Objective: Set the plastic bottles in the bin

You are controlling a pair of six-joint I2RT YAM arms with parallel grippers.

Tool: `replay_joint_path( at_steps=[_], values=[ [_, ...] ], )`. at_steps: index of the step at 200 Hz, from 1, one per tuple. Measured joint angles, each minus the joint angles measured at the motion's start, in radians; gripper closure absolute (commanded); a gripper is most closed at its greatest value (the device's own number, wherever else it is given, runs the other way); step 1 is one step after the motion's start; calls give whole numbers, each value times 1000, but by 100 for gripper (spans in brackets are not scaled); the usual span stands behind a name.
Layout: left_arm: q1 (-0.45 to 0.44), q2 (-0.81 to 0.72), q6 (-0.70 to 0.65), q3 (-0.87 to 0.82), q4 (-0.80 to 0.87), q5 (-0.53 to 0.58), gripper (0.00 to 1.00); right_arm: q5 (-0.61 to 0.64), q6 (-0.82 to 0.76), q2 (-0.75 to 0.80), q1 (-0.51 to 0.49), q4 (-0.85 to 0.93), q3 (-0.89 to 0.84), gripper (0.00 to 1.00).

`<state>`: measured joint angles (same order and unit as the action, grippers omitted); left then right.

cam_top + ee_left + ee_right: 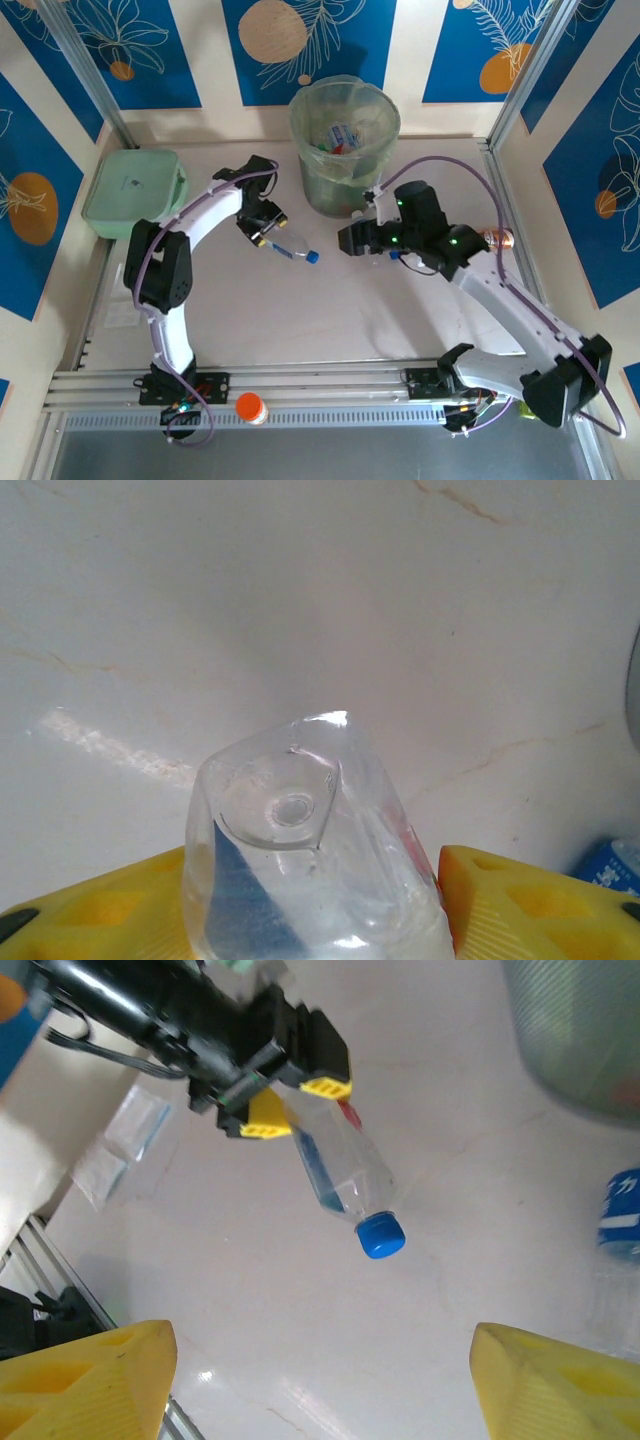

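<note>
Jaws of the left gripper [268, 232] clamped on the base end of a clear bottle [293, 250], blue cap [312, 257] pointing toward the right gripper [320, 1370], whose jaws stand wide apart and empty, bin [330, 185] holding more bottles [342, 135] just beyond both

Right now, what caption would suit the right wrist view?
Left fingers grip a blue-capped bottle over the table, framed by the open right fingers.
</note>
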<state>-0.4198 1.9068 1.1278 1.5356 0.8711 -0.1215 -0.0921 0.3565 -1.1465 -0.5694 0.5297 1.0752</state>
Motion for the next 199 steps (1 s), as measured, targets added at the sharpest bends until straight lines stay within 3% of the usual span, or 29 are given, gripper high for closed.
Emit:
replay_joint_path(
  at_steps=[43, 124, 199],
  values=[
    [-14, -20, -55, -105, -24, 0, 42, -3, 40, -76, -64, -48, -24, 22],
    [-58, -18, -76, -138, -15, 25, 21, 6, 74, -134, -93, -91, -70, 22],
    [-59, 38, -49, -138, -16, 48, 42, 10, 75, -123, -94, -95, -76, 23]
  ],
)
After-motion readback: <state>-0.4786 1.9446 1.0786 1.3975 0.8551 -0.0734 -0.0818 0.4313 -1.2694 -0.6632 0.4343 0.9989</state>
